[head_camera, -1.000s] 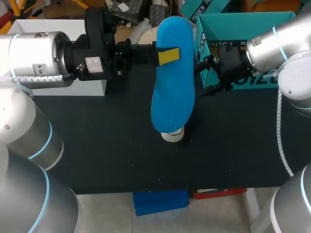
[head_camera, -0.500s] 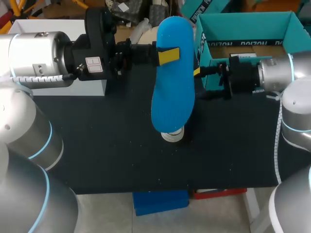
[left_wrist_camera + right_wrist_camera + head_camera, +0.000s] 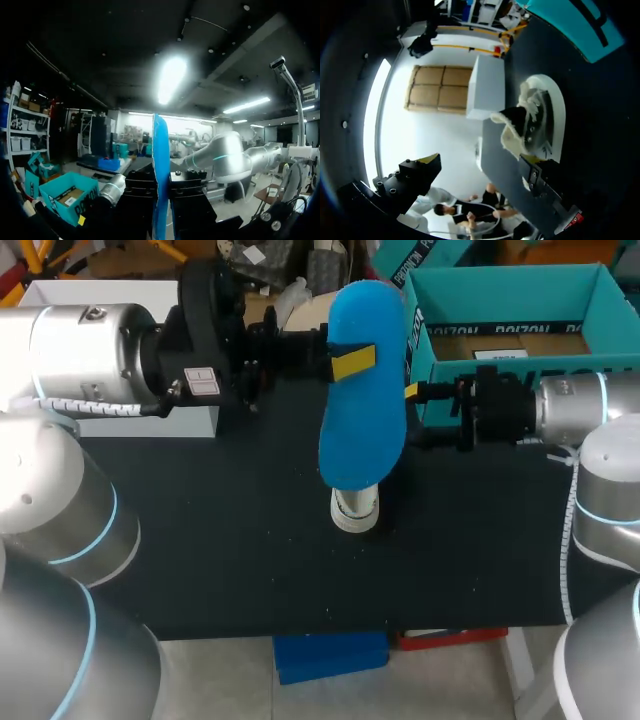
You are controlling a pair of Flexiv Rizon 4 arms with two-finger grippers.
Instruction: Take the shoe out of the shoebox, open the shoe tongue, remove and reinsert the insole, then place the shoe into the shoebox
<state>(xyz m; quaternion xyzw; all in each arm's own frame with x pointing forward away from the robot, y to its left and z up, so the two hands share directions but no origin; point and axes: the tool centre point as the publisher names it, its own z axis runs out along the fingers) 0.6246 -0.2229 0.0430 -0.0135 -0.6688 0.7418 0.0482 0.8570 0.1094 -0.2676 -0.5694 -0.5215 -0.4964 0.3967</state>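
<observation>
Two level arms [image 3: 90,360] — left tool [image 3: 350,360] clamping blue insole [image 3: 362,440] aloft, right tool [image 3: 412,412] spread wide beside shoebox [image 3: 500,280].

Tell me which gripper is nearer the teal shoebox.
Right. The right gripper is open beside the front corner of the shoebox; the left gripper, shut on the blue insole, is farther off.

The blue insole [image 3: 362,390] hides most of the shoe [image 3: 355,512] (only one white end shows).
</observation>
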